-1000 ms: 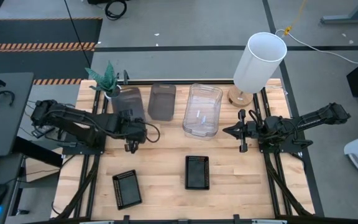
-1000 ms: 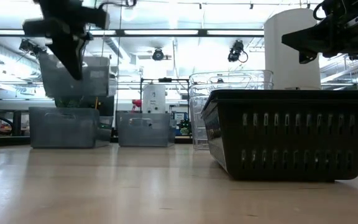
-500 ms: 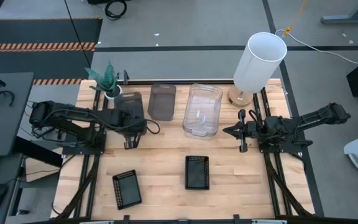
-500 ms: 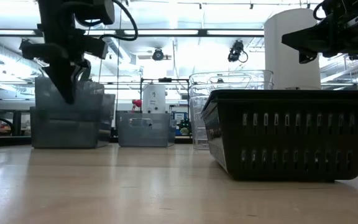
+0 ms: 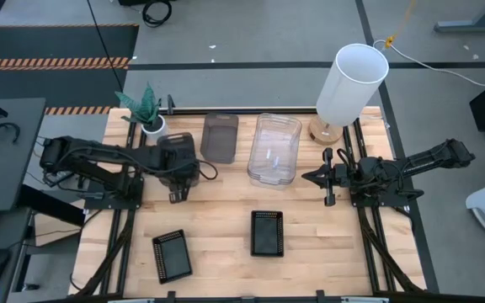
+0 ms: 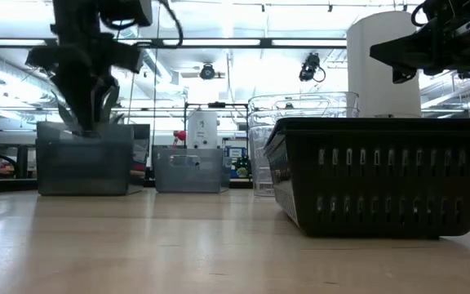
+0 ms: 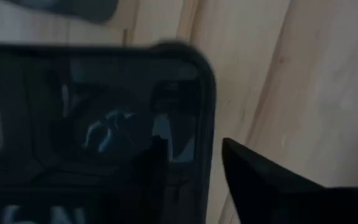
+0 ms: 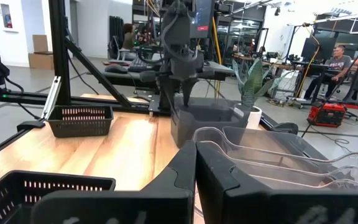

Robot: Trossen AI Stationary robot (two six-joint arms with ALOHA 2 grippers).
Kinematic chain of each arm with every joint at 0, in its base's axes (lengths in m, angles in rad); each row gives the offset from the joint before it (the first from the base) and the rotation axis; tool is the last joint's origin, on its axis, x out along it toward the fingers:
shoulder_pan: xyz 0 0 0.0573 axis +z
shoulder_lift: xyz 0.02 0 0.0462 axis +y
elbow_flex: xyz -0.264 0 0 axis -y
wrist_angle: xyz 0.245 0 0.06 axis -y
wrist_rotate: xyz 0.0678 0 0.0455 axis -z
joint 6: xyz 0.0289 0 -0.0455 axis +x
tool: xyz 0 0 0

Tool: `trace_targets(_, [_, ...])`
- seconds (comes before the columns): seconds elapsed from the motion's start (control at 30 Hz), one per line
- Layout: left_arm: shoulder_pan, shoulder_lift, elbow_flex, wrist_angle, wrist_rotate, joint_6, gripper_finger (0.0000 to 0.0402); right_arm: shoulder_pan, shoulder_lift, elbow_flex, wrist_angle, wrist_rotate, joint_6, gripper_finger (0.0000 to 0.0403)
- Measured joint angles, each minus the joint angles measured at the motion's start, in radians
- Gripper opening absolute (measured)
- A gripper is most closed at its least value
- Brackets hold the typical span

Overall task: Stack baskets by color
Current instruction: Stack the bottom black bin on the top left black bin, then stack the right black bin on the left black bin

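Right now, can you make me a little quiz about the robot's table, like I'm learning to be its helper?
1. Fill the gap: the left hand reaches down to the rim of a ___ basket.
2. True or false: the right hand is holding a basket.
3. Pick one: what stands closest to the tall white tube? A) a black basket, B) the clear baskets, C) the plant.

Key: 1) grey. 2) False: it hangs shut and empty at the right side of the table. 3) B.
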Motion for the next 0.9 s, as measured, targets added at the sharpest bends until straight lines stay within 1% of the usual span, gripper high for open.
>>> trace_targets(0.07, [0.0, 0.0, 0.032, 0.003, -0.014, 0.006, 0.0184, 0.0, 0.0, 0.0, 0.0, 0.0, 0.0, 0.0016])
trace_targets(0.13, [0.002, 0.0, 0.056, 0.045, -0.097, 0.007, 0.0202, 0.0, 0.0, 0.0, 0.0, 0.0, 0.0, 0.0016])
trace_targets(0.2, [0.003, 0.0, 0.06, 0.12, -0.179, 0.021, 0.0212, 0.0, 0.0, 0.0, 0.0, 0.0, 0.0, 0.0016])
trace_targets(0.27, [0.011, 0.003, 0.055, 0.198, -0.205, 0.076, 0.0213, 0.0, 0.0, 0.0, 0.0, 0.0, 0.0, 0.0016])
trace_targets(0.33, [0.028, 0.02, 0.042, 0.295, -0.205, 0.133, 0.0207, 0.0, 0.0, 0.0, 0.0, 0.0, 0.0, 0.0016])
trace_targets(0.5, [0.103, 0.076, 0.03, 0.432, -0.205, 0.238, 0.0185, 0.0, 0.0, 0.0, 0.001, 0.0, 0.0, 0.0016])
trace_targets(0.6, [0.147, 0.118, 0.03, 0.506, -0.191, 0.283, 0.0174, 0.0, 0.0, 0.0, 0.001, 0.0, 0.0, 0.0016])
trace_targets(0.67, [0.177, 0.148, 0.03, 0.546, -0.144, 0.306, 0.0169, 0.0, 0.0, 0.0, 0.002, 0.0, 0.0, 0.0016])
trace_targets(0.83, [0.232, 0.23, 0.03, 0.649, 0.013, 0.344, 0.0161, 0.0, 0.0, 0.0, 0.002, 0.0, 0.0, 0.0016])
trace_targets(0.9, [0.247, 0.26, 0.03, 0.651, 0.021, 0.37, 0.016, 0.0, 0.0, 0.0, 0.003, 0.0, 0.0, 0.0016])
